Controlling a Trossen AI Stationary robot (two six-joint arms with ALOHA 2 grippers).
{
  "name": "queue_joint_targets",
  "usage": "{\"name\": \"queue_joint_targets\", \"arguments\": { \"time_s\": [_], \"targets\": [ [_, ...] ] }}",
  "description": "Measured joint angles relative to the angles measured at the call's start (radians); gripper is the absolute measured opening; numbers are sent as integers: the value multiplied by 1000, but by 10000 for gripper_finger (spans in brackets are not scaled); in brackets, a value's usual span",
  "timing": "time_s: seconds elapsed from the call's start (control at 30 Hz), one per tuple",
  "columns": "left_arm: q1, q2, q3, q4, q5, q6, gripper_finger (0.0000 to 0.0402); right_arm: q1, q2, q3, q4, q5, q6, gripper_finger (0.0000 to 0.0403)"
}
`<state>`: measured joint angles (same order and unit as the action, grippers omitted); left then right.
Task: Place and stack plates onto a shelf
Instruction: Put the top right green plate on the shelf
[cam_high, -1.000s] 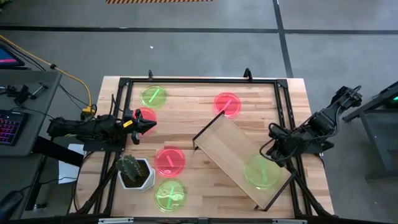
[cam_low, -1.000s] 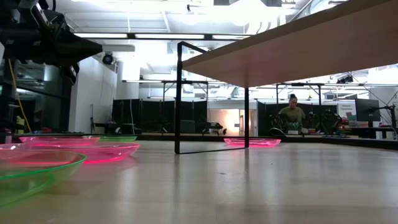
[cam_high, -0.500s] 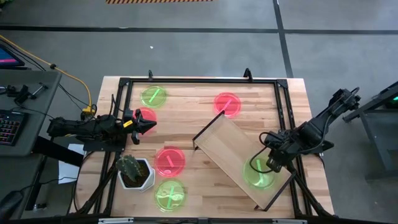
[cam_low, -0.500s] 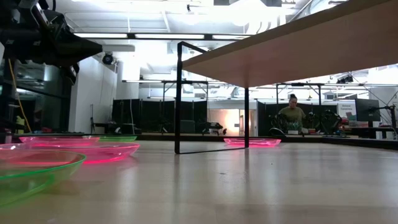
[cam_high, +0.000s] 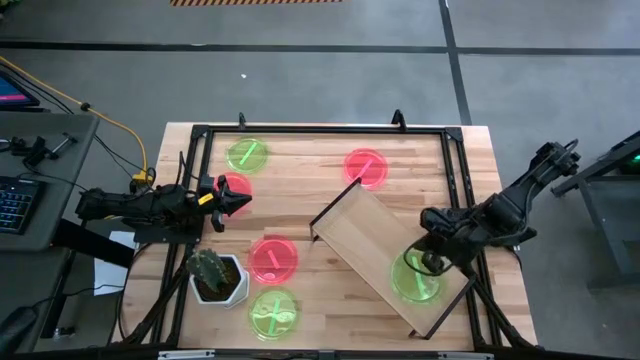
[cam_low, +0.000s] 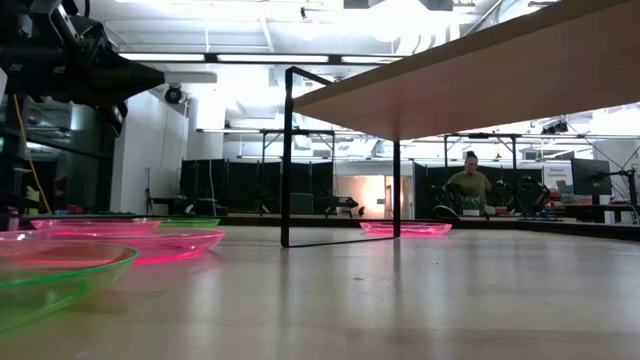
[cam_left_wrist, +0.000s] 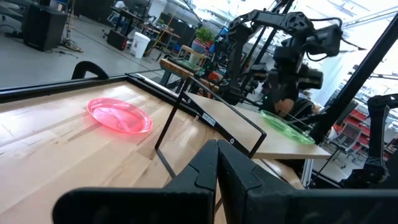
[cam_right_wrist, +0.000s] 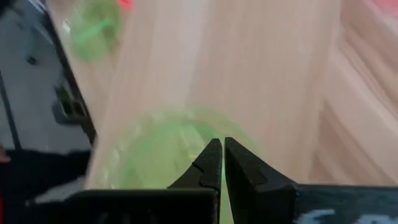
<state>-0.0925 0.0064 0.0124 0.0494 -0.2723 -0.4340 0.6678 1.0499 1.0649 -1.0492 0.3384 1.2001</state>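
Now the right gripper (cam_high: 432, 262) is down over the shelf (cam_high: 375, 240), sitting above the green plate (cam_high: 415, 277) at the shelf's 5 o'clock end. A sec ago it was back off the shelf's right edge, approx 3 o'clock of that plate; it has swung in and over it. Plate itself has shifted slightly left on the board. Right wrist view shows the jaws closed, tips together, w/ the green plate (cam_right_wrist: 158, 152) just beyond them; whether they touch it, can't tell.

My read: that plate is already placed, and the arm is either nudging it straight or about to pull away. 1 of 6 on the shelf so far.

Left gripper (cam_high: 228, 203) waits at the tabletop's 9 o'clock side, jaws closed on nothing, over the pink plate (cam_high: 236, 187) there; no move in the last sec.

Rest of the plates are down on the tabletop (cam_high: 290, 160):
- green at 11 o'clock (cam_high: 247, 155)
- pink at 12 (cam_high: 366, 167), just off the shelf's upper end
- pink near 7 (cam_high: 272, 258)
- green below it (cam_high: 272, 314), beside the cactus pot (cam_high: 217, 276)

So 5 left to fetch, and stacking not yet begun.
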Motion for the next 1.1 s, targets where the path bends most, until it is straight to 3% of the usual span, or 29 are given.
{"name": "queue_joint_targets", "arguments": {
  "time_s": [0.43,1.1],
  "targets": [
    [0,0,0,0,0,0,1,-196,202,0,92,-114,-188,0],
    [0,0,0,0,0,0,1,-200,199,0,105,-293,-252,0]
  ]
}}
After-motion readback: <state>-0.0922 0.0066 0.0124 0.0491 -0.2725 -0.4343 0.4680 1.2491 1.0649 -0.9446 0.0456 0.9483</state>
